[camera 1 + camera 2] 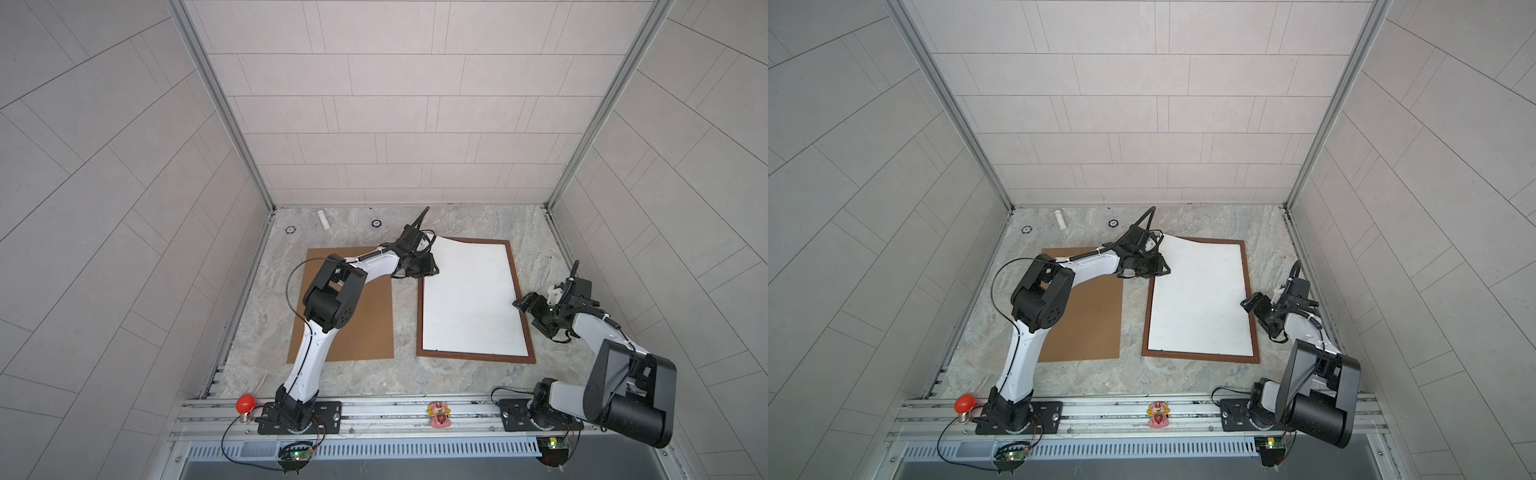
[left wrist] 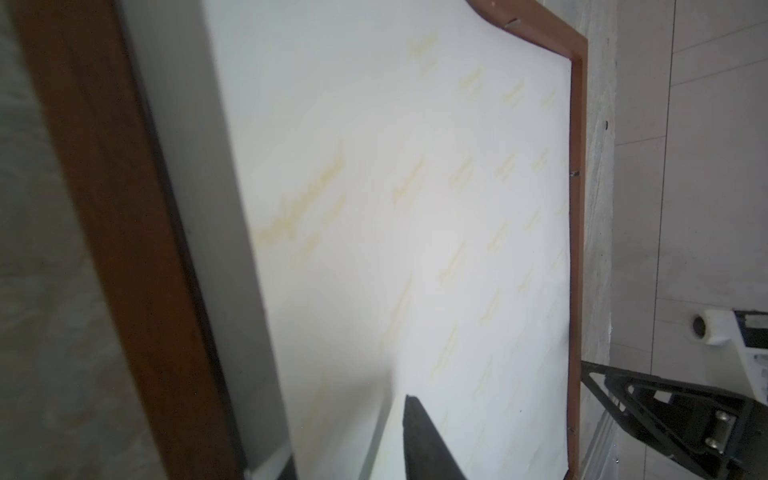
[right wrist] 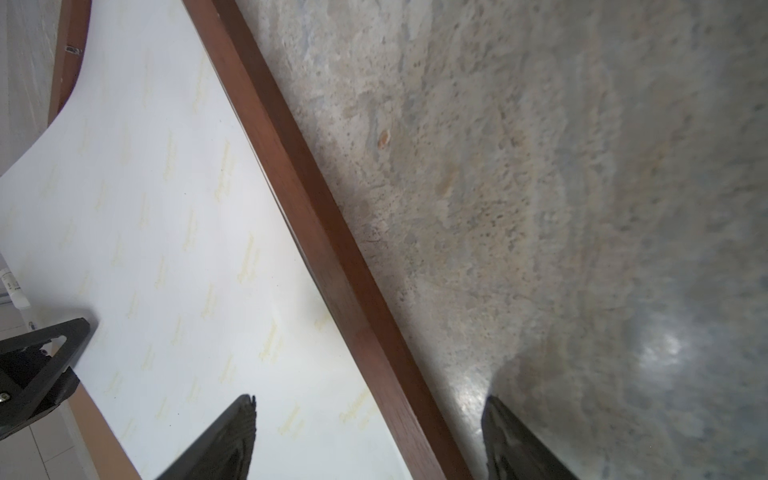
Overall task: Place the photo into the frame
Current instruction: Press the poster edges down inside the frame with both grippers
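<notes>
The photo (image 1: pixel 469 299) (image 1: pixel 1200 299) lies white back up inside the dark-brown frame (image 1: pixel 473 356) (image 1: pixel 1200 356). Its far left corner curls up over the frame's rail. My left gripper (image 1: pixel 430 266) (image 1: pixel 1163 268) is at that raised corner with its jaws parted round the photo's edge. In the left wrist view one finger (image 2: pixel 419 440) is above the sheet (image 2: pixel 415 208) and the other is mostly hidden under it. My right gripper (image 1: pixel 525 307) (image 3: pixel 370 399) stands open astride the frame's right rail (image 3: pixel 316 208), one finger over the photo (image 3: pixel 166 249) and one over the table.
A brown cardboard backing board (image 1: pixel 357 324) lies left of the frame, under the left arm. A white tube (image 1: pixel 323 219) and two small discs (image 1: pixel 290 229) sit by the back wall. A red bulb (image 1: pixel 245 403) and a pink toy (image 1: pixel 439 413) rest on the front rail.
</notes>
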`<state>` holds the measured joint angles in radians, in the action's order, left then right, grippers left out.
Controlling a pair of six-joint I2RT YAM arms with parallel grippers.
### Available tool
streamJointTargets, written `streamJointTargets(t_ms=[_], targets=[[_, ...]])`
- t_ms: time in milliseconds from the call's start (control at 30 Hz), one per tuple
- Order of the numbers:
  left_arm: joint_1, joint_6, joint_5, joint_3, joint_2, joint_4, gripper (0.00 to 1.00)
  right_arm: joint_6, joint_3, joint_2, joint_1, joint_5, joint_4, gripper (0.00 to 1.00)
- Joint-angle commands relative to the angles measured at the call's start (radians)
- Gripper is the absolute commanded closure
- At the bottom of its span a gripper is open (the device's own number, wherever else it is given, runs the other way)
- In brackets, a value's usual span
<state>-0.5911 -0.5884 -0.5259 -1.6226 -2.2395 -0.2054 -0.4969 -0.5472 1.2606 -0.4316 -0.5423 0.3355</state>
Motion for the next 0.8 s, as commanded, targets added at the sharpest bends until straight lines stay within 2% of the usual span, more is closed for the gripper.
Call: streamJointTargets(t_ms=[0,100,367,467,667,767], targets=[[0.0,0.06,0.03,-0.047,0.0,-0.099,0.59,0.014,0.013,-0.011,0.005,-0.008,-0.016,0.19],[0.001,0.084,0.035,-0.075,0.001,-0.155,0.52,0.012,0.015,-0.009,0.006,-0.014,-0.024,0.19],[0.003,0.152,0.121,-0.185,-0.017,-0.352,0.47,0.009,0.03,-0.011,0.006,-0.029,-0.044,0.19],[0.002,0.156,0.151,-0.221,-0.018,-0.406,0.41,0.002,0.039,-0.009,0.006,-0.039,-0.062,0.19],[0.001,0.18,0.243,-0.299,-0.022,-0.543,0.38,0.002,0.041,-0.012,0.005,-0.04,-0.065,0.19],[0.002,0.184,0.305,-0.29,0.005,-0.565,0.39,0.005,0.038,-0.014,0.005,-0.038,-0.061,0.18]])
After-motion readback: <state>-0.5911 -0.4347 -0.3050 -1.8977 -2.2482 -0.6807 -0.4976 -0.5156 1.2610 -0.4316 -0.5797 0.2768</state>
